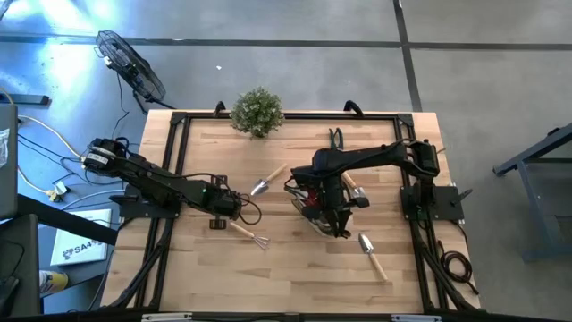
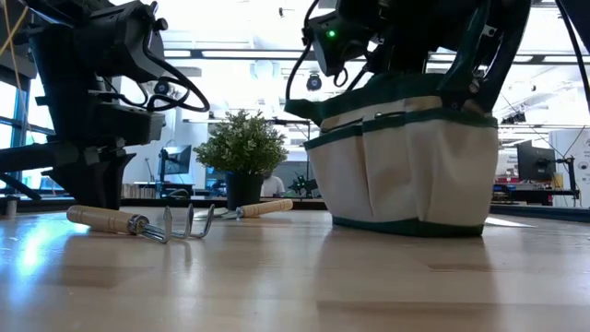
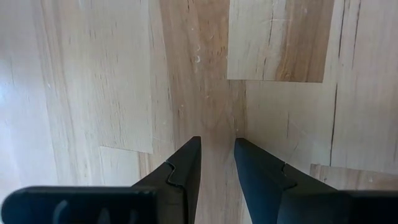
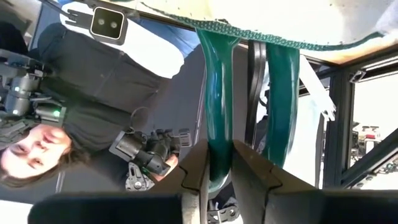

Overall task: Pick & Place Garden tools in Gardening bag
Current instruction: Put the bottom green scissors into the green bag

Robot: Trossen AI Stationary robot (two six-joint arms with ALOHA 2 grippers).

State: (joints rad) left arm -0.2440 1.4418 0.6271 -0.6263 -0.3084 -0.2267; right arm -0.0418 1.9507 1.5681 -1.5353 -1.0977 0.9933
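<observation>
The gardening bag, tan with green trim, stands on its base on the table, mostly under my right arm in the high view. My right gripper is shut on one of its green loop handles. A wooden-handled rake lies on the table next to my left gripper, which hangs open over bare wood. One trowel lies left of the bag, another nearer the front right. Dark snips lie toward the far edge. My right gripper pinches one green strap of the bag's loop handle between its two fingers, which lie across the strap. It comes in over the bag from the table's right, slanting slightly down. The strap runs straight from the fingers to the bag's rim. The bag's base rests on the table.
A bushy potted plant stands at the middle of the far edge. A black frame borders the tabletop. A person in dark clothes shows beyond the table in the right wrist view. Bare wood lies along the near edge.
</observation>
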